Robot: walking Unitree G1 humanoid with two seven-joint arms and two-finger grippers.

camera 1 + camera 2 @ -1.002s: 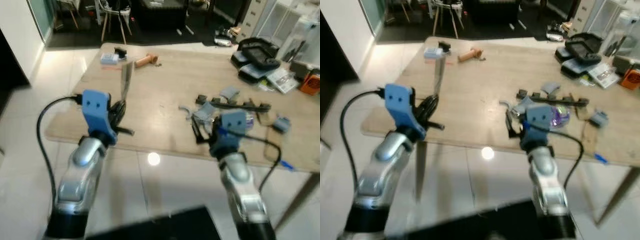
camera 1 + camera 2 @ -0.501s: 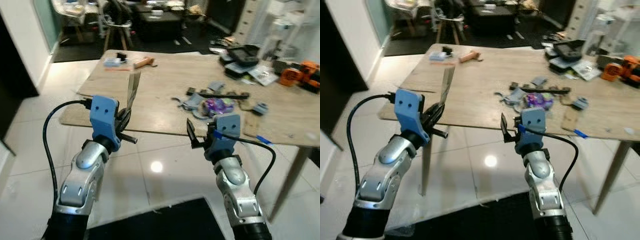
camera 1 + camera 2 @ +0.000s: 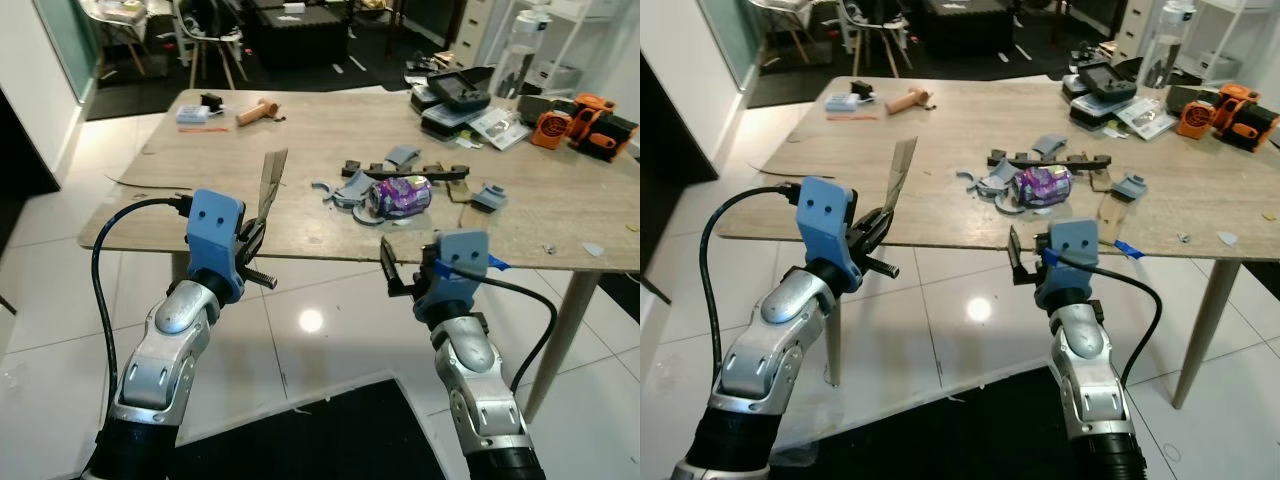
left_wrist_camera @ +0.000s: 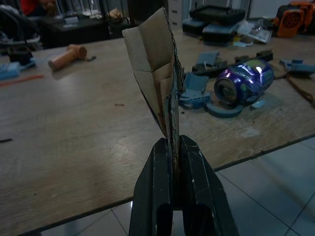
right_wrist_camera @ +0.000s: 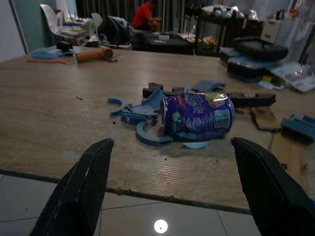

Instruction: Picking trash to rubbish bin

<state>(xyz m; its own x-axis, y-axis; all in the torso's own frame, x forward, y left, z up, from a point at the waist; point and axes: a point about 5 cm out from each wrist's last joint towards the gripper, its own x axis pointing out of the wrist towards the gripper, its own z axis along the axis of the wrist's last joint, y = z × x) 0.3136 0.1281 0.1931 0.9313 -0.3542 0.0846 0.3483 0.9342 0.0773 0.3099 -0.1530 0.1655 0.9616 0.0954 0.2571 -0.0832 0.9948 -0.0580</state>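
Right gripper, fingers spread wide and empty, faces the can lying crosswise at frame centre; left gripper pinches cardboard.

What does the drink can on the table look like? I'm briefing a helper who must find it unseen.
On the long wooden table, look near the front edge at the cluster of grey-blue plastic parts. The can lies on its side among them, just ahead of the open right gripper. It alone is shiny purple and round.
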